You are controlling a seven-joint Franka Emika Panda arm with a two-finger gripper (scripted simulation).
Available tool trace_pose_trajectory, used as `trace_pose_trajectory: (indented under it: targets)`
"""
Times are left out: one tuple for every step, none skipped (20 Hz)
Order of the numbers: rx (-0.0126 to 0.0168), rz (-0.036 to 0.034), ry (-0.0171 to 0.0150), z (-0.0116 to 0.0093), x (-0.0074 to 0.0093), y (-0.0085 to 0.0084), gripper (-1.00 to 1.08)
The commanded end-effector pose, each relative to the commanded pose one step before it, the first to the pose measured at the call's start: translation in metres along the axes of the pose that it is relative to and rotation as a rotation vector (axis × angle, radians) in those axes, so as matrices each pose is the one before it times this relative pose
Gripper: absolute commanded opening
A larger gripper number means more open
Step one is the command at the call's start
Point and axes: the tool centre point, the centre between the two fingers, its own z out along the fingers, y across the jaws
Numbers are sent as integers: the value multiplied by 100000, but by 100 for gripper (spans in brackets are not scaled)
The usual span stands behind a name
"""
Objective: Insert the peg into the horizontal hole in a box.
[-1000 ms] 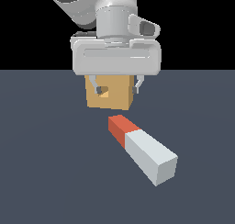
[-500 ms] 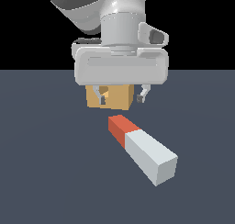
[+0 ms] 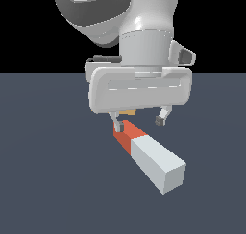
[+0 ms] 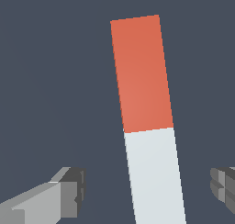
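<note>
Above the desk [image 3: 43, 190] my gripper [image 3: 139, 122] is hanging wide open, straddling the peg [image 4: 147, 126] lying flat | peg is looking stiff, light, flat-sided | I am judging the white part best to clamp.

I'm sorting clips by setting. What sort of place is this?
Most likely a bare simulated test scene, not a real room: a flat, featureless dark floor meets a black backdrop, and little shows beyond a flat-shaded red-and-white peg lying under the arm's open tool.
</note>
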Motion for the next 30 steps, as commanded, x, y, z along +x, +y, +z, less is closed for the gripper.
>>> trace_pose_trajectory:
  targets:
    - [-92,-4296,-131,652,-879,467,100]
    - [-9,-1385,-45,221,-302,156,100]
    - [-8,-1274,-42,202,-278,147,100]
    - [-7,-1163,-39,184,-252,136,100]
    - [-7,-1047,-35,165,-226,123,100]
    - [-6,-926,-31,146,-200,110,100]
    - [-5,-802,-27,126,-174,96,100]
    - [-4,-680,-24,106,-146,83,100]
    - [-3,-556,-20,86,-118,71,100]
    - [-2,-428,-16,65,-92,57,100]
    - [-1,-305,-12,45,-63,45,100]
    - [0,-183,-8,24,-33,34,100]
    - [1,-69,-4,3,2,27,100]
    - [1,85,2,-17,15,4,100]
    - [2,146,4,-27,32,-4,100]
    - [0,49,1,-10,17,1,100]
    - [36,29,15,33,-31,-39,100]
    - [0,0,0,40,0,0,100]
    - [0,0,0,118,1,-1,100]
    - [0,0,0,196,3,-2,100]
    - [0,0,0,273,4,-4,100]
    - [0,0,0,350,6,-6,100]
    - [0,0,0,426,8,-9,100]
    - [0,0,0,501,10,-12,100]
    - [0,0,0,573,13,-16,100]
    - [0,0,0,611,15,-18,100]
    - [-24,-39,-17,516,35,-2,100]
    - [0,0,0,451,9,-10,100]
    - [0,0,0,367,5,-4,100]
    - [0,0,0,282,-1,4,100]
